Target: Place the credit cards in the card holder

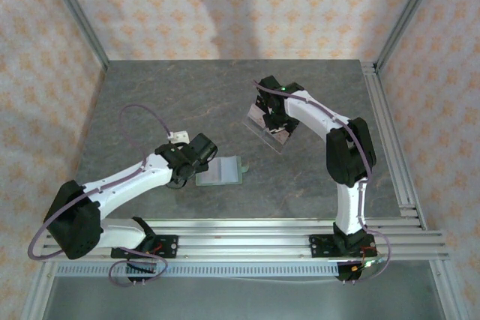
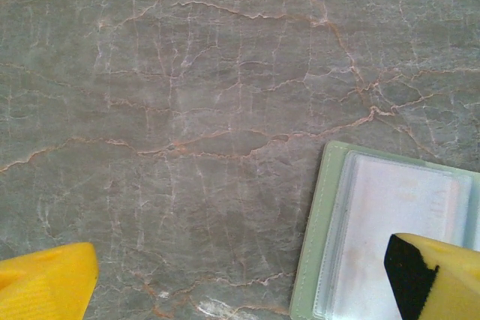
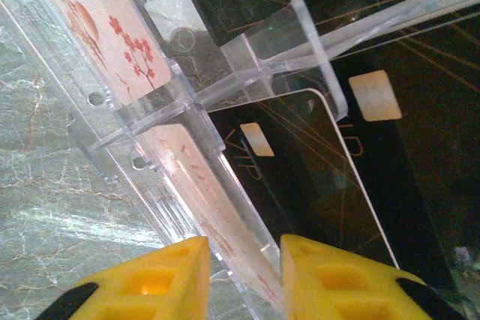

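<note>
The sage-green card holder (image 1: 221, 171) lies opened flat on the table, its clear sleeves facing up (image 2: 375, 237). My left gripper (image 1: 196, 158) hovers open at the holder's left edge; in the left wrist view (image 2: 240, 290) one yellow fingertip (image 2: 431, 275) hangs over the sleeve. Two pinkish credit cards stand in a clear acrylic rack (image 1: 268, 129): one with red blossoms (image 3: 105, 28), and another (image 3: 202, 200) seen nearly edge-on. My right gripper (image 3: 244, 275) straddles that second card's lower end, its jaws narrow with small gaps on both sides. In the top view the right gripper (image 1: 276, 114) is over the rack.
Black VIP cards (image 3: 315, 177) fill the rack's neighbouring slots beside the pink one. The rack's clear dividers (image 3: 225, 88) run close to my right fingers. Grey marble table (image 1: 165, 103) stretches around; metal frame rails (image 1: 390, 133) border the right side.
</note>
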Controlling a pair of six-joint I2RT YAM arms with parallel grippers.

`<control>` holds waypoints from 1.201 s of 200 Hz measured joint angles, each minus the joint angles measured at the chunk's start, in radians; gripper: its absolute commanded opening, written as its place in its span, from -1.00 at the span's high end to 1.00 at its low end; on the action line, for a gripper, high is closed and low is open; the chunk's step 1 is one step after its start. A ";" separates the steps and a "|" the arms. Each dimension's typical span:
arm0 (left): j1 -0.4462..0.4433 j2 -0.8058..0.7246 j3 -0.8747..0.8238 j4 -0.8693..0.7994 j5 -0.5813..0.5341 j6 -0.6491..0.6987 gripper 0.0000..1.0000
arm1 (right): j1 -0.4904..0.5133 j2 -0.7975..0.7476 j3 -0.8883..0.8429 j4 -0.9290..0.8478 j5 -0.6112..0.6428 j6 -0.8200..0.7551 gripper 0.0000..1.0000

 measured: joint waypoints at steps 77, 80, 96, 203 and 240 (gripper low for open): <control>0.000 0.015 0.000 -0.002 0.007 0.000 -0.99 | 0.000 0.000 0.000 0.000 -0.018 -0.008 0.68; 0.000 0.015 0.000 -0.002 0.007 0.000 -0.99 | 0.000 0.000 0.000 0.000 -0.018 -0.009 0.69; 0.000 0.015 0.000 -0.002 0.008 0.000 -0.99 | 0.000 0.000 0.000 0.000 -0.019 -0.016 0.74; 0.000 0.047 0.032 -0.018 0.015 0.002 -0.99 | -0.001 0.000 0.018 -0.021 -0.097 -0.090 1.00; 0.000 0.066 0.051 -0.029 0.014 0.005 -0.99 | -0.001 -0.011 0.043 -0.045 -0.108 -0.090 1.00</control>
